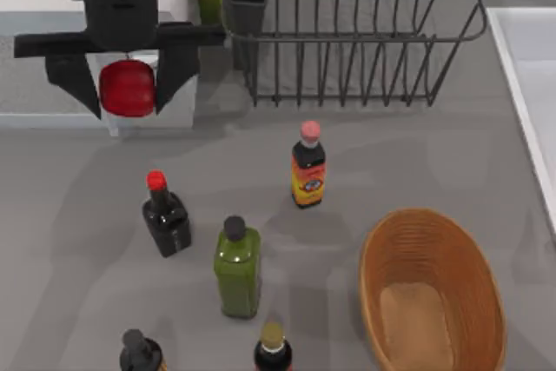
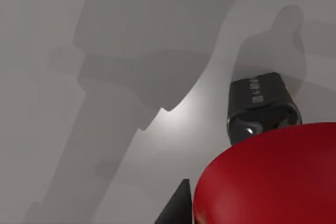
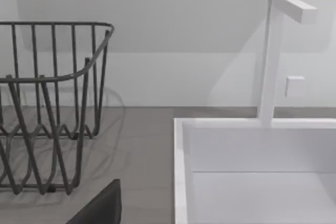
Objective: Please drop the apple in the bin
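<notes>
The glossy red apple [image 1: 127,89] hangs at the table's far left, with my left gripper [image 1: 127,82] shut on it, one black finger on each side. The left wrist view has the apple [image 2: 273,182] close up, and a black finger [image 2: 261,100] pressed against it over the grey tabletop. At the near right of the table stands the bin [image 1: 469,249], an oval tan woven basket with nothing in it, well away from the apple. A dark finger [image 3: 100,208] of my right gripper shows in the right wrist view, near the sink.
Several bottles stand between the apple and the bin: a dark red-capped one [image 1: 165,215], a green one [image 1: 237,267] and a pink-capped sauce bottle [image 1: 307,167]. A black wire dish rack [image 1: 347,32] fills the back. A white sink [image 1: 530,67] runs along the right edge.
</notes>
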